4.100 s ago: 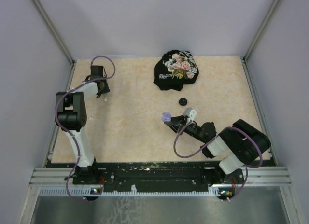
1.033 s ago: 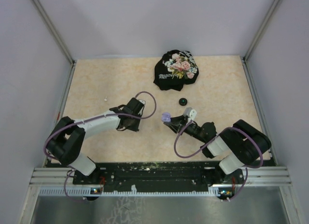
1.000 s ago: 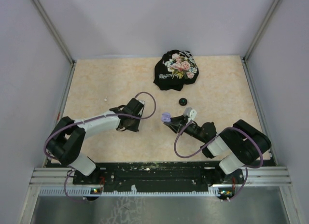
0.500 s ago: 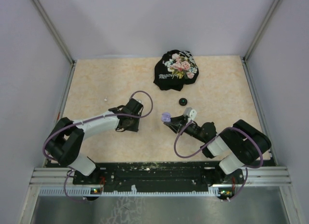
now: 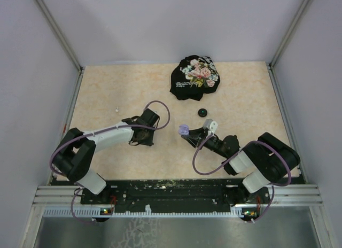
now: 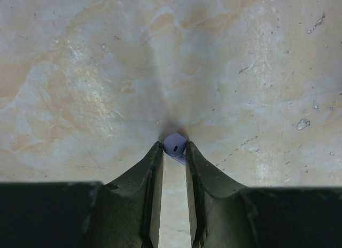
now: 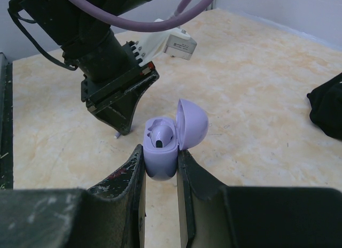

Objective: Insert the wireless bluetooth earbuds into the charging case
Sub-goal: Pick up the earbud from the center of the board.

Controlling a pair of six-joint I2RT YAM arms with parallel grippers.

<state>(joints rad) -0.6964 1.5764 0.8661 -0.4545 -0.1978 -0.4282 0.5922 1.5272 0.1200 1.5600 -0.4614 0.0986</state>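
The left gripper [image 6: 173, 146] stands tip-down on the mottled beige table [image 5: 107, 87]. Its fingers [image 6: 152, 173] are drawn nearly together on the round head of a small pale lavender earbud [image 6: 175, 145]. They appear to pinch it, and its stem trails out to one side. Just beside it, the right gripper [image 7: 160, 157] presses its fingers on the lavender charging case [image 7: 160, 168], whose lid is tipped open with a seated earbud [image 7: 160, 137] inside.

The step in hand looks like lifting the earbud across to the case. Doing it well probably calls for a square hold on the head, a straight rise, and the stem turned down over the remaining well while the right arm keeps the case steady.

The stretch of table between the two grippers is short and bare. A black floral cloth [image 5: 195, 77] and a small round black puck [image 5: 202, 112] lie beyond the case. A tiny white piece [image 5: 116, 109] sits off to the left, and the walls stand well apart.
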